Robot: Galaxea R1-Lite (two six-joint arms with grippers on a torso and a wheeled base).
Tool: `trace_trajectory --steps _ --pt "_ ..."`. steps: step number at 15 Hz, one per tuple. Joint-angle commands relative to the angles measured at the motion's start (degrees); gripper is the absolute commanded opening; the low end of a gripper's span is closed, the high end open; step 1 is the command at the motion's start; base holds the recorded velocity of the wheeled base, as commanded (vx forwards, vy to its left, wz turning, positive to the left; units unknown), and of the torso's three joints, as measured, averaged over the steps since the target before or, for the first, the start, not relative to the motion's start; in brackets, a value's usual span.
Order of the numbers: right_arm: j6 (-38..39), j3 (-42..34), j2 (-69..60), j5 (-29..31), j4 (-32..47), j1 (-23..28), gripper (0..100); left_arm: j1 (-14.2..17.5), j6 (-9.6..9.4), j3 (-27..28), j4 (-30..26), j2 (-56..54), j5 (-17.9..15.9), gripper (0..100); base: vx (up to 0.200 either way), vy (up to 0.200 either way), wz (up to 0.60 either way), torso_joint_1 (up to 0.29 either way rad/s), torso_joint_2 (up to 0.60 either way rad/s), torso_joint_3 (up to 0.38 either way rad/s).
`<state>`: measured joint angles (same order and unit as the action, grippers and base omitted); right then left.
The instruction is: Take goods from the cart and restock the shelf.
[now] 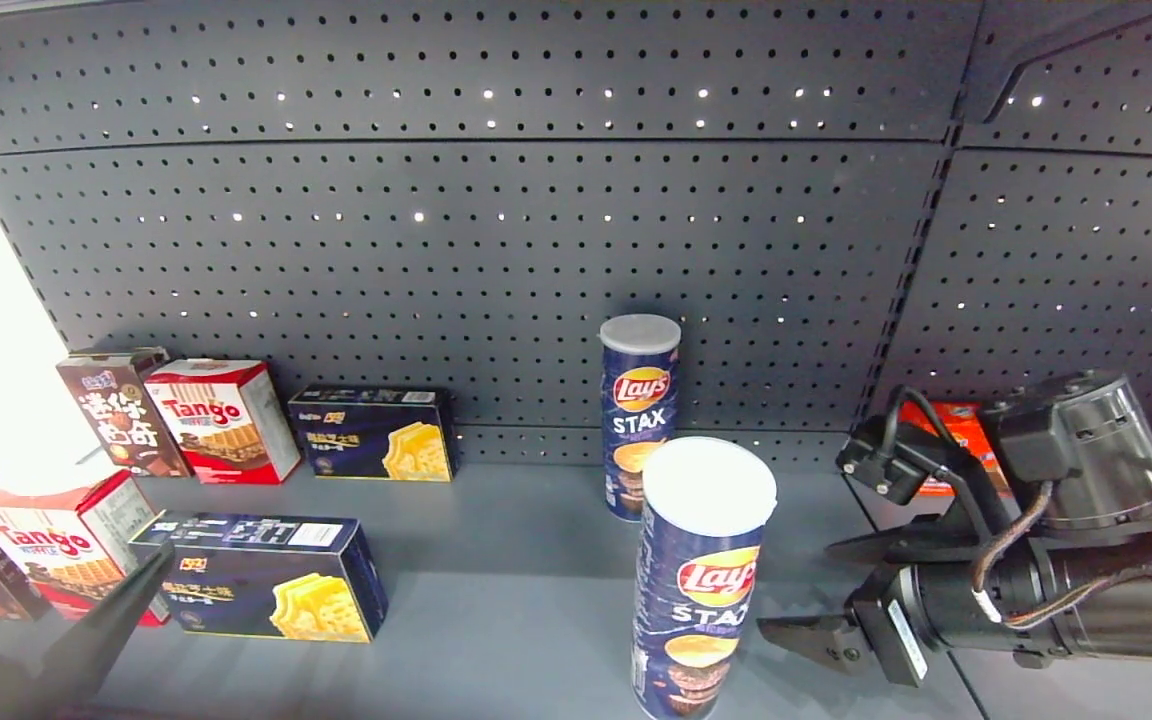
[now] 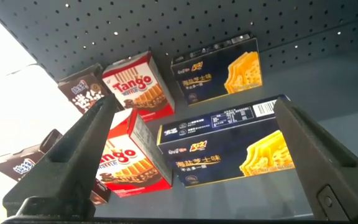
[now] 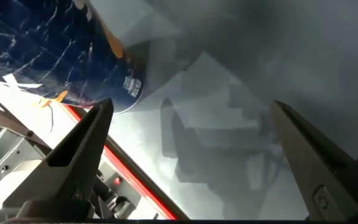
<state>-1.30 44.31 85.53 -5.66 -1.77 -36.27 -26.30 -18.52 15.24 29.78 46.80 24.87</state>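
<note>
The front chip can (image 1: 701, 580) stood upright on the shelf (image 1: 516, 545), with my right end effector (image 1: 796, 588) spread and empty just beside it. I judged the can light, stiff-walled, slick and easily tipped, so I'd clamp it mid-body. The left end effector (image 2: 194, 109) was spread too.

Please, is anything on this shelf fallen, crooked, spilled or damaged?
Nothing stands out. The rear chip can and the front chip can stand upright, lids on. The red wafer boxes and dark blue boxes at the left stand in two rows, none fallen or crushed. Nothing is spilled on the shelf.
</note>
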Motion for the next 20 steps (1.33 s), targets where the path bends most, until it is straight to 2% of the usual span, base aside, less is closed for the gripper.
trace_trajectory --steps 1,5,7,12,13,15,20 --pt "-0.1 0.07 0.6 -0.06 0.01 -0.65 100 0.02 0.24 -0.3 0.01 0.13 0.0 100 0.0 0.0 0.0 0.0 0.0 0.0" --pt "-0.1 -0.19 0.78 -0.06 0.01 -1.97 100 0.02 1.12 -0.91 0.01 0.13 0.0 100 0.0 0.0 0.0 0.0 0.0 0.0" --pt "-0.1 -0.19 0.96 0.56 0.01 -2.58 100 0.02 2.43 -1.62 0.01 0.13 0.0 100 0.0 0.0 0.0 0.0 0.0 0.0" --pt "-0.01 -0.19 1.75 0.73 0.01 -3.81 100 -0.07 2.61 -2.67 0.01 0.05 -0.08 100 0.0 0.0 0.0 0.0 0.0 0.0" --pt "0.07 -0.37 1.57 0.73 0.01 -3.55 100 -0.07 2.7 -2.58 0.1 0.05 -0.08 100 0.0 0.0 0.0 0.0 0.0 0.0" --pt "0.16 -0.46 1.39 0.73 0.01 -1.44 100 -0.07 4.02 -2.67 0.01 0.05 -0.08 100 0.0 0.0 0.0 0.0 0.0 0.0" --pt "0.16 1.92 4.12 1.88 0.01 -0.56 100 -0.07 4.28 -2.93 0.1 0.05 -0.17 100 0.0 0.0 0.0 0.0 0.0 0.0"
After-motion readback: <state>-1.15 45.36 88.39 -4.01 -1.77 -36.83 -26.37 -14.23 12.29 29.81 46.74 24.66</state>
